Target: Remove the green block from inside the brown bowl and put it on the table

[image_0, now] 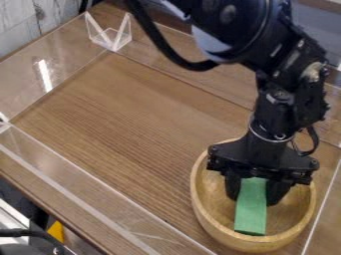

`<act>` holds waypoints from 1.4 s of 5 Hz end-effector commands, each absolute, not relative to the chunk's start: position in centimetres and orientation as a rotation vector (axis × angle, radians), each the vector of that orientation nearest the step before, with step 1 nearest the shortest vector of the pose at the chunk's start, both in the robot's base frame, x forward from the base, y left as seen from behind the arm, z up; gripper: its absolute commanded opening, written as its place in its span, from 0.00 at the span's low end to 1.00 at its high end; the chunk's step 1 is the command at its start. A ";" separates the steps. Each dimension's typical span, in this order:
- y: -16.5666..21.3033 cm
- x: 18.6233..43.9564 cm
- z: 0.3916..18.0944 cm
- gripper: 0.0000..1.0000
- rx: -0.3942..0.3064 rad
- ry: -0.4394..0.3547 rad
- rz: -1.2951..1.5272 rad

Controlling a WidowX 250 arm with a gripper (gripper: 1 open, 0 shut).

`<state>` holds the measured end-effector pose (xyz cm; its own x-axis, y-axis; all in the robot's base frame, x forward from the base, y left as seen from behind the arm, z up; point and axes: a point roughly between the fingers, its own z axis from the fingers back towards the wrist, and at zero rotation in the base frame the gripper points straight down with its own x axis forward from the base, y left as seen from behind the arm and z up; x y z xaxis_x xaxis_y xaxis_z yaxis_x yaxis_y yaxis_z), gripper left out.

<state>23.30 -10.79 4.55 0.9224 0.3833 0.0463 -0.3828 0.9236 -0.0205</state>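
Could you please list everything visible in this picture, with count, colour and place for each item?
Flat light-green rectangular block: one, light green, inside the bowl, between the gripper's fingers.
Round shallow light-brown wooden bowl: one, light brown, at the lower right of the table.
Brown wood-grain table: one, brown, filling most of the view.
Clear acrylic walls: transparent, along the table's edges.
Small clear acrylic stand: one, transparent, at the far edge, top left of the view.
Black robot arm: one, black, reaching in from the top right.
Black gripper: one, black, pointing down into the bowl, fingers closed on the sides of the block.
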 end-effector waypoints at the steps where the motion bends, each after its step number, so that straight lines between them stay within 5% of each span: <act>1: -11.1 23.9 5.4 0.00 -0.047 -0.086 0.352; 7: -8.6 23.3 6.7 0.00 -0.070 -0.050 0.398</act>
<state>22.81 -8.51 5.47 0.9223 0.3864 -0.0024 -0.3861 0.9214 -0.0447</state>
